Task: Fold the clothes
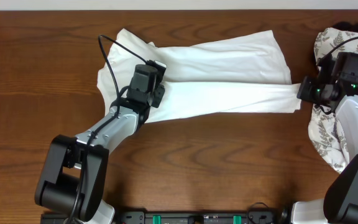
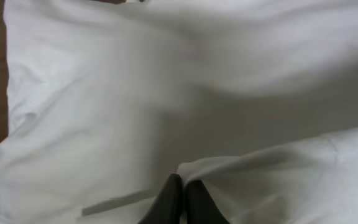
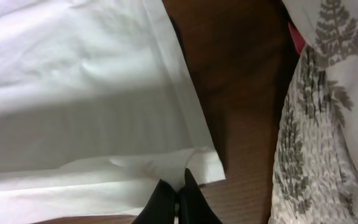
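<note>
The clothes are one white T-shirt (image 1: 222,74), lying lengthwise across the middle of the wooden table with its front long edge folded over. My left gripper (image 1: 159,92) is over the shirt's left part. In the left wrist view it (image 2: 183,184) is shut, its black fingertips pinching a raised fold of the white fabric (image 2: 104,112). My right gripper (image 1: 302,92) is at the shirt's right end. In the right wrist view it (image 3: 180,184) is shut on the hem corner of the shirt (image 3: 79,93). No chest print shows.
A white cloth with grey fern-leaf print (image 1: 328,124) is heaped at the right edge under the right arm, and also fills the right side of the right wrist view (image 3: 328,124). Something red (image 3: 294,38) peeks from beneath it. Bare wooden table (image 1: 229,168) lies in front.
</note>
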Controlling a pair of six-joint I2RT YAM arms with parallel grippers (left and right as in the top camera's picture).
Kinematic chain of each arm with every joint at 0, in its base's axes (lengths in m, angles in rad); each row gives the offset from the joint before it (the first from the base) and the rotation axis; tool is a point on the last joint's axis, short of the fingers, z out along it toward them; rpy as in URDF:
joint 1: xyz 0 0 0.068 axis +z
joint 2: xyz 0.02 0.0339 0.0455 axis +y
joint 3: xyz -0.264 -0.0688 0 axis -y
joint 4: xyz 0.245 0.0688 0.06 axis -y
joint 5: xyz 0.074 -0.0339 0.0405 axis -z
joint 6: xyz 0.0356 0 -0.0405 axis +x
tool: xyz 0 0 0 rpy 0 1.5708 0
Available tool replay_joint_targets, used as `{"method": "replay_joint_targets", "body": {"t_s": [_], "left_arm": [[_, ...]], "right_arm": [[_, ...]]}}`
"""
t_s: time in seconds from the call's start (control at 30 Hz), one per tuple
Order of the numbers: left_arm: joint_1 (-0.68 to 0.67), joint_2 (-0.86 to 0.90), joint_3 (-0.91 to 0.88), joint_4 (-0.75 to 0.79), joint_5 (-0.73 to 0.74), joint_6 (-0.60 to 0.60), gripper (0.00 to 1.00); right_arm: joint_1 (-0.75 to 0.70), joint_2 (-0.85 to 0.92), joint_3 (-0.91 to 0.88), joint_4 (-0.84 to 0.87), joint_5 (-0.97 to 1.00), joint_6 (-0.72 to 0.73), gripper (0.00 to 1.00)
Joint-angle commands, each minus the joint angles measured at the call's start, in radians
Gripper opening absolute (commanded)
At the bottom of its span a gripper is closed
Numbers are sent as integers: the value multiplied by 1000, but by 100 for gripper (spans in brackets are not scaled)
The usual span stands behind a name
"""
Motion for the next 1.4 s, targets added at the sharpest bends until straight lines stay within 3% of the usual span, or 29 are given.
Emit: {"method": "replay_joint_targets", "body": {"t_s": [0.0,0.3,0.7,0.97,1.37], "left_arm": [[12,8,21,6,-10,13,6],[12,8,21,29,-10,13,6],[12,8,21,39,-10,13,6],[34,8,21,39,-10,8,6],[47,-6,42,50,-9,-79,11]], "right_arm": [[-3,6,-8,13,8,13,2],[-3,7,-60,80,8,13,3],[-3,7,-227,346,8,13,4],[-3,7,-333,547,8,12,10],[11,73,-323,619,-42,-33,20]]}}
